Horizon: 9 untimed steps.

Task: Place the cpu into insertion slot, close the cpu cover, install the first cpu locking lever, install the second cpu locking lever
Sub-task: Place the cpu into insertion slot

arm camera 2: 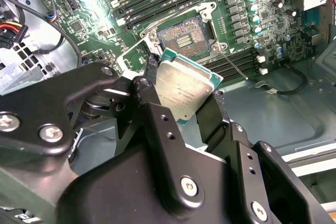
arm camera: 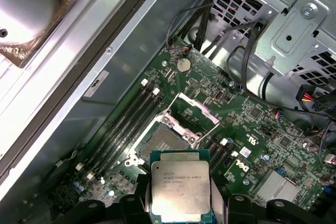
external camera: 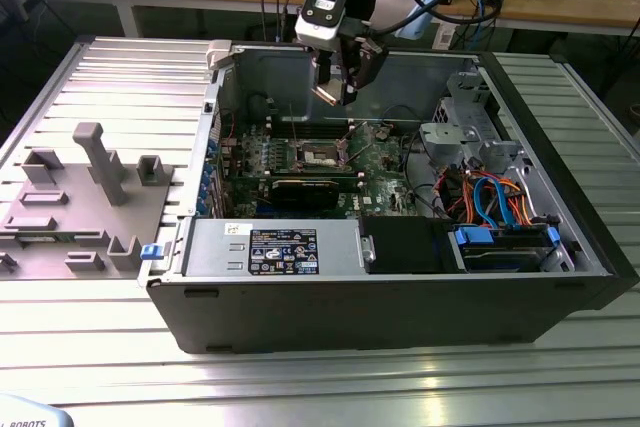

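Hanging over the open computer case (external camera: pixel 400 317) near the upper middle of the exterior view, the gripper (external camera: pixel 335 87) has its black fingers (arm camera 2: pixel 149 85) pinched on two opposite edges of the cpu (arm camera: pixel 180 190). It holds the chip tilted in the air above the green motherboard (external camera: pixel 385 162). Several lines of small dark print cross the chip's silver lid, and white lettering marks the board nearby. The insertion slot (arm camera: pixel 160 142) lies uncovered and clear of the chip, its dark centre showing. The cpu cover (arm camera: pixel 195 113) stands swung up beside it. A thin locking lever (arm camera 2: pixel 233 65) slants away from the socket's corner. In the lower middle of the exterior view, the power supply (external camera: pixel 210 247) carries a black-and-white printed label (external camera: pixel 283 250). A grey fixture tray (external camera: pixel 70 217) sits on the ribbed metal table (external camera: pixel 300 377) at the exterior view's left.
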Each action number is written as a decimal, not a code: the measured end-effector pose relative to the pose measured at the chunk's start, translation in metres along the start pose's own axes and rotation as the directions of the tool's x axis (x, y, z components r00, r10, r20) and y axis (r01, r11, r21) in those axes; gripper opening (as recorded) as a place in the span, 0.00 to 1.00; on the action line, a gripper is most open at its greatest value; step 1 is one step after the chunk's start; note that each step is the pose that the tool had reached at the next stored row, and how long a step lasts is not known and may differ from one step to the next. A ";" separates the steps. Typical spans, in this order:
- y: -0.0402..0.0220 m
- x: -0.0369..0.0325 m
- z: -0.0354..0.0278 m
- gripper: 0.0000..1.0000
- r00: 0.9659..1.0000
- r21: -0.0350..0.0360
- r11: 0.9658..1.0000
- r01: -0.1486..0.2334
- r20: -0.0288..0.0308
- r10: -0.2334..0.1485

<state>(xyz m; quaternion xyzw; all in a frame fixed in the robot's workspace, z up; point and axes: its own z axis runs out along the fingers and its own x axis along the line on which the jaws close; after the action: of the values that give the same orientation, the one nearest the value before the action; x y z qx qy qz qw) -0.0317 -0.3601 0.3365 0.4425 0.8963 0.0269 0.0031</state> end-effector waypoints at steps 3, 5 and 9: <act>0.0000 0.0000 0.0000 0.54 1.000 0.000 1.000 -0.005 0.000 0.005; 0.0000 0.0000 0.0000 0.54 1.000 0.000 1.000 -0.008 0.000 0.008; 0.0000 0.0000 0.0000 0.54 1.000 0.000 1.000 -0.016 0.001 0.016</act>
<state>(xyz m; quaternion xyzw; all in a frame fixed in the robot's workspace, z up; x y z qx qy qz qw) -0.0317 -0.3601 0.3364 0.4498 0.8927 0.0270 0.0033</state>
